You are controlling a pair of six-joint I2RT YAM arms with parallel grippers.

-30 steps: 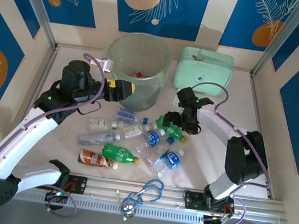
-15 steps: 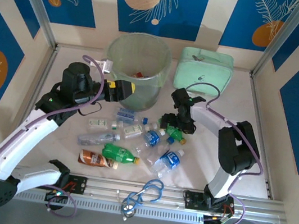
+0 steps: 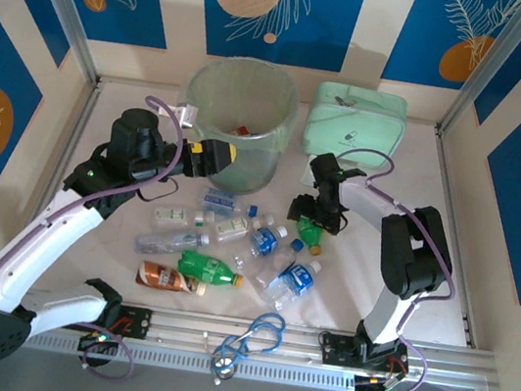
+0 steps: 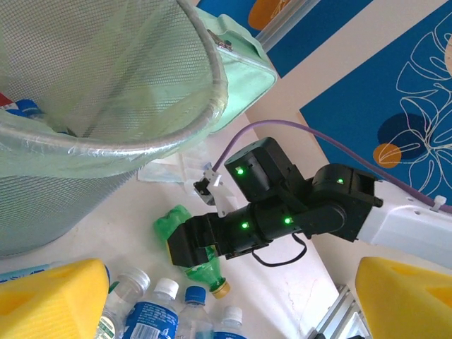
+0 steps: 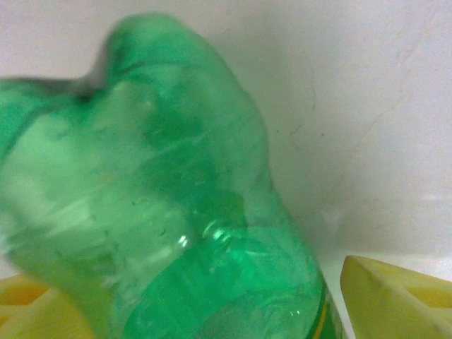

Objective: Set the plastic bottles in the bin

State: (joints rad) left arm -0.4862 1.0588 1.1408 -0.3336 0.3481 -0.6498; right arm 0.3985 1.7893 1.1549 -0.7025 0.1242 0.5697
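Observation:
The bin (image 3: 242,103), pale green and translucent, stands at the back with a red-labelled bottle (image 3: 241,130) inside; its mesh wall is close in the left wrist view (image 4: 106,92). Several plastic bottles (image 3: 209,268) lie in a cluster in front of it. My left gripper (image 3: 209,155) hangs open and holds nothing beside the bin's front wall (image 4: 226,311). My right gripper (image 3: 314,212) is down over a green bottle (image 3: 309,229) (image 4: 206,274). Its yellow fingers (image 5: 395,289) straddle the bottle (image 5: 162,212), with a thin gap showing at the right finger.
A flat mint-green zip case (image 3: 357,117) lies at the back right beside the bin. A blue cord loop (image 3: 253,338) rests on the metal rail at the near edge. A brown-orange bottle (image 3: 166,279) and clear blue-labelled bottles (image 3: 295,278) lie nearest the rail.
My right gripper has come down onto the green bottle, and its jaws have narrowed around it. The left arm has not moved.

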